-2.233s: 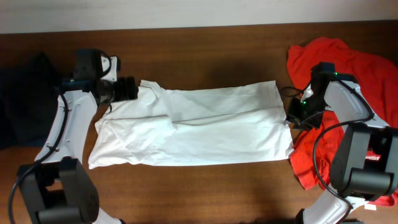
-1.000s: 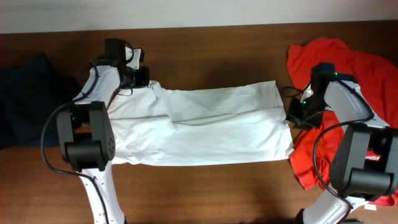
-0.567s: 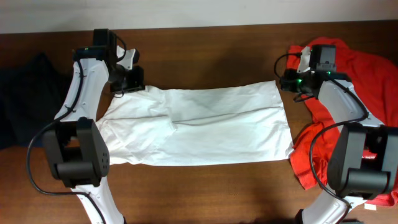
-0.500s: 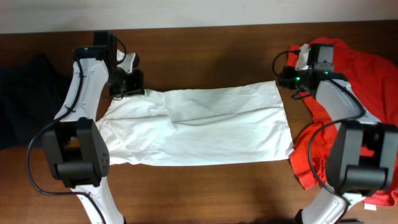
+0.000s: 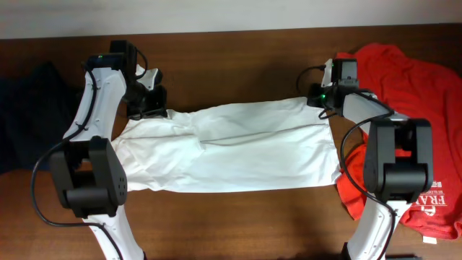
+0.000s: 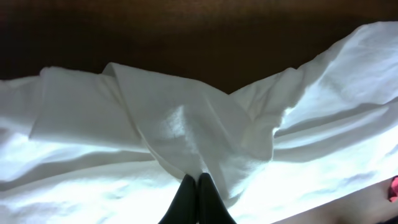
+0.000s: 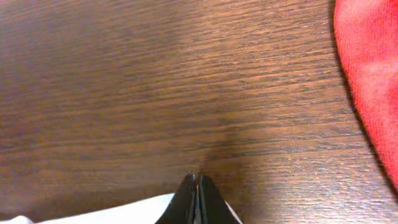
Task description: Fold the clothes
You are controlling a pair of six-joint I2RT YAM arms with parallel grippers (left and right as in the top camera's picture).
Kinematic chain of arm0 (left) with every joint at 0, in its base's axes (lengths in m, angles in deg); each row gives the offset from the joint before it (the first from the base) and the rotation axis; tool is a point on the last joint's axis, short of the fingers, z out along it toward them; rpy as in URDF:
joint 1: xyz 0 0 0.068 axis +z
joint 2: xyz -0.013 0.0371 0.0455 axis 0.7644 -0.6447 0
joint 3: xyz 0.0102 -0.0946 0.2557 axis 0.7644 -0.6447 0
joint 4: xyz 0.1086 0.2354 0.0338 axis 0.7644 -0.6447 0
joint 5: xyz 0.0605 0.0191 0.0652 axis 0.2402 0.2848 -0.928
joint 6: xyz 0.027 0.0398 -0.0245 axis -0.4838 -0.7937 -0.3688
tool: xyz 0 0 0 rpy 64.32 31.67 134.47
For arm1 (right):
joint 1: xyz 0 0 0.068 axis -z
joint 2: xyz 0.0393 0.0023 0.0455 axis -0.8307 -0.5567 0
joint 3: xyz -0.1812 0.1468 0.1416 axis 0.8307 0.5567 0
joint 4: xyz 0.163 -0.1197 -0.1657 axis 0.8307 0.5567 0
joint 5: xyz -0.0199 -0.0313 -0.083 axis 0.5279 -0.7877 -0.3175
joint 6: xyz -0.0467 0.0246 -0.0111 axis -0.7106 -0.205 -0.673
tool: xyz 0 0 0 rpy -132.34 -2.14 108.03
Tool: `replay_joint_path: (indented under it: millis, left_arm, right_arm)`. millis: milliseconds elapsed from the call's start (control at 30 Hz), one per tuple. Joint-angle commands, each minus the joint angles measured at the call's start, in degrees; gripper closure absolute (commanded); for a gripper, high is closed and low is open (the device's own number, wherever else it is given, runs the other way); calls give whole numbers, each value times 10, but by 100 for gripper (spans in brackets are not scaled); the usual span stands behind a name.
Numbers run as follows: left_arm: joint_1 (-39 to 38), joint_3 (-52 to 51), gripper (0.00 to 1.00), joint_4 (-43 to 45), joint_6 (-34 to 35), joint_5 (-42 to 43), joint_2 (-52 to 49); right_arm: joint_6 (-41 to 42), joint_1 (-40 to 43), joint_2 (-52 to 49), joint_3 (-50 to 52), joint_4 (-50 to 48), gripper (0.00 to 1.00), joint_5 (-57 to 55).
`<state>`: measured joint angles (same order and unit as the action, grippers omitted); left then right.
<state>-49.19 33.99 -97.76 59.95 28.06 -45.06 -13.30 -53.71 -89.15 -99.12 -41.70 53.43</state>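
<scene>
A dark brown wood-grain counter [image 5: 238, 220] fills the overhead view, with a pale strip of wall [image 5: 216, 13] along its far edge; the white T-shirt [image 5: 238, 148] lies spread across the middle of the counter, long side running left to right, lightly creased, with a folded-over flap near its left end; the left fingers [image 5: 153, 107] sit at the shirt's far left corner, and the left wrist view shows them pressed together on a raised ridge of the white fabric, which drapes away on both sides of the tips; the right fingers [image 5: 316, 97] sit at the far right corner, and the right wrist view shows them closed on the shirt's edge, white cloth visible on either side of them and bare wood grain beyond; a red T-shirt [image 5: 415, 79] with white lettering lies crumpled at the right end of the counter, touching the white shirt's right edge; a dark navy garment [image 5: 29, 108] is heaped at the left end, apart from the white one
</scene>
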Motion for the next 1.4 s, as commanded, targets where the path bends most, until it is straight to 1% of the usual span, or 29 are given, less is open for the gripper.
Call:
replay_joint_path:
  millis: [0,67,133,167,200,267,367,467,567,767,800,833,867,900,933,967,1000,1067,1100,1200,1233,1267,1367]
  left_arm:
    - [2,7,100,-16,-3,-25,16]
    - [3,8,100,-28,-3,-66,28]
    - [3,10,100,-31,-3,-77,54]
    - [2,10,100,-31,-3,-77,75]
    - [2,10,100,-39,-3,-77,102]
    - [2,10,100,-65,-3,-77,142]
    - [2,9,100,-136,-3,-77,162]
    - [2,-24,100,-176,-3,-77,162]
    - [2,-77,100,-181,-3,-77,162]
    - [2,-177,100,-177,-3,-77,162]
    - [2,-186,100,-181,-3,-77,162]
    - [2,-190,95,-188,-3,-77,162]
    - [2,-190,90,-197,-3,-77,162]
    - [2,-190,69,-211,-11,-75,162]
    - [2,-190,61,-218,-12,-74,162]
    - [2,-190,51,-219,-12,-73,163]
    - [2,-190,48,-218,-12,-73,165]
    - [2,-189,48,-206,-11,-75,170]
    - [2,-189,48,-189,-3,-90,171]
    - [7,-189,48,-125,87,-172,171]
    - [14,-191,47,-87,101,-183,170]
    - [19,-193,45,-68,101,-183,170]
    - [42,-211,45,-18,109,-184,161]
  right_arm:
    - [12,6,-1,-19,55,96,-20]
    - [25,23,24,-55,130,96,-20]
    - [24,37,41,-94,202,96,-20]
    - [24,46,50,-125,263,96,-18]
    - [24,56,60,-169,357,96,-16]
    - [17,59,64,-212,468,96,-16]
    - [16,58,64,-224,602,96,-19]
    - [3,58,64,-219,677,96,-19]
    - [-15,58,64,-201,708,96,-26]
    - [-15,58,64,-118,718,96,-70]
    - [-15,58,64,-104,718,94,-70]
    - [-15,58,64,-96,718,81,-75]
    - [-15,58,64,-90,719,73,-79]
    - [-15,58,64,-85,721,63,-90]
    - [-15,59,64,-83,723,63,-109]
    - [-15,59,64,-83,725,63,-127]
    - [-15,59,64,-83,725,63,-130]
    - [-13,59,64,-83,724,63,-130]
    - [-13,59,64,-83,724,63,-130]
    - [-13,59,64,-83,718,63,-123]
    - [-13,59,64,-83,717,62,-123]
    - [-13,59,64,-83,716,62,-123]
    - [-13,59,64,-83,715,62,-119]
